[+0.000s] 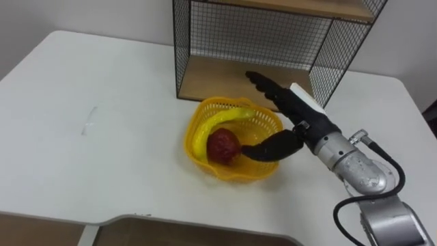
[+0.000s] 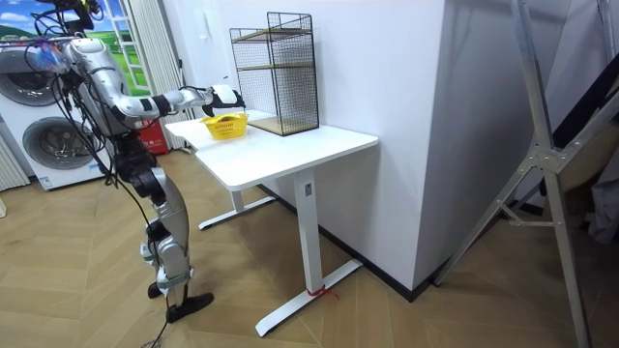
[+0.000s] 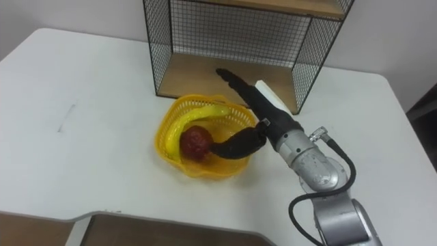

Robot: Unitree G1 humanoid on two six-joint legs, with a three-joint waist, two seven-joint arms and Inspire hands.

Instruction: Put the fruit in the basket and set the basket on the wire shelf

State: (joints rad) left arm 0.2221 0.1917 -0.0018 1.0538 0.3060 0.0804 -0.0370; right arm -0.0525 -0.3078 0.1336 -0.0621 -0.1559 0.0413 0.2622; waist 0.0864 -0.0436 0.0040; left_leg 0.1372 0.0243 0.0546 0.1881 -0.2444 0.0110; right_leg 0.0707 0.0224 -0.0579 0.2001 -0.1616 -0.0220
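A yellow mesh basket (image 1: 235, 174) stands on the white table (image 1: 89, 137), just in front of the black wire shelf (image 1: 273, 41). In it lie a yellow banana (image 1: 218, 121) and a dark red round fruit (image 1: 222, 145). My right hand (image 1: 300, 113) is over the basket's right rim and is open. Its fingers reach straight out toward the shelf's wooden bottom board (image 1: 218, 75), and its thumb points down into the basket next to the red fruit. In the room view I stand at the table's front side with that arm stretched over the basket (image 2: 225, 125).
The shelf (image 2: 276, 72) stands against the wall at the table's back edge, with a second wooden board higher up. The table's front edge (image 1: 136, 220) runs close below the basket. Washing machines (image 2: 39, 145) stand behind me.
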